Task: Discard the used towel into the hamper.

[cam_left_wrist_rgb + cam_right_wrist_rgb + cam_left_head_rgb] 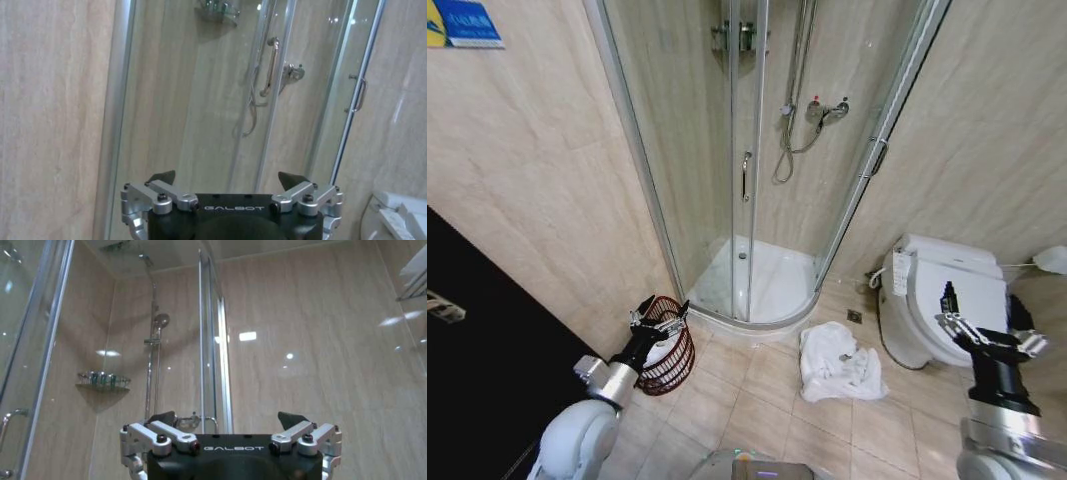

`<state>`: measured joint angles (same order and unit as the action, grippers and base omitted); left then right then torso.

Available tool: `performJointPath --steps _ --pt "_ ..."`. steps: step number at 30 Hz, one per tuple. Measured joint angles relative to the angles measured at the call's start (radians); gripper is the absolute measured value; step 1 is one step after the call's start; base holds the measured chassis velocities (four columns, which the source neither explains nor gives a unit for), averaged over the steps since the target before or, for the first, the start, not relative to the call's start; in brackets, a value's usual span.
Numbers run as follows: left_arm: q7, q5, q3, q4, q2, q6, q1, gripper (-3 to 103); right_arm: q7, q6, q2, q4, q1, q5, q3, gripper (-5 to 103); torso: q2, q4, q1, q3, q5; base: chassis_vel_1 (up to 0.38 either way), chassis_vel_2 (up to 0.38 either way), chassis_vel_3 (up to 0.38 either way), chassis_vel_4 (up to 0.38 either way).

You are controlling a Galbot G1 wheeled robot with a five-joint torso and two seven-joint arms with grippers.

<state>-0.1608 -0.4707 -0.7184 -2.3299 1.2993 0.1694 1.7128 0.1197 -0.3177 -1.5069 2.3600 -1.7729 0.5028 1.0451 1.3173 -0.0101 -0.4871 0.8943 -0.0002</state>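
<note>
The crumpled white towel point(837, 365) lies on the floor right of the hamper point(668, 345), probably soft and light, best pinched at a raised fold, while both the left claw point(657, 318) and right claw point(987, 328) hang wide open, empty.

Towel point(839, 363) right of hamper point(671, 347)

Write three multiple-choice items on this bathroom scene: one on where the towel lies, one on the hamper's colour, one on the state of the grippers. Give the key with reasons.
1. The towel lies:
A. inside the hamper
B. on the floor tiles between shower and toilet
C. on the toilet lid

2. The hamper is:
A. dark reddish-brown
B. white
C. blue

3. The left gripper and right gripper are:
A. both open and empty
B. both shut on the towel
C. left shut on the hamper

Key: 1 B, it is crumpled on the tiles; 2 A, its open weave shows that colour; 3 A, both wrist views show spread fingers holding nothing.
</note>
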Motion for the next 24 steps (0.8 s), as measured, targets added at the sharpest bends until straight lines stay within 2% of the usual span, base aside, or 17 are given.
performJointPath --steps 24 --pt "0.000 0.000 0.000 0.000 0.000 0.000 0.000 100 0.005 -0.002 0.004 -0.005 0.001 0.003 0.002 100 0.000 -0.0001 0.000 0.000 0.0000 -0.136 -0.133 0.131 0.131"
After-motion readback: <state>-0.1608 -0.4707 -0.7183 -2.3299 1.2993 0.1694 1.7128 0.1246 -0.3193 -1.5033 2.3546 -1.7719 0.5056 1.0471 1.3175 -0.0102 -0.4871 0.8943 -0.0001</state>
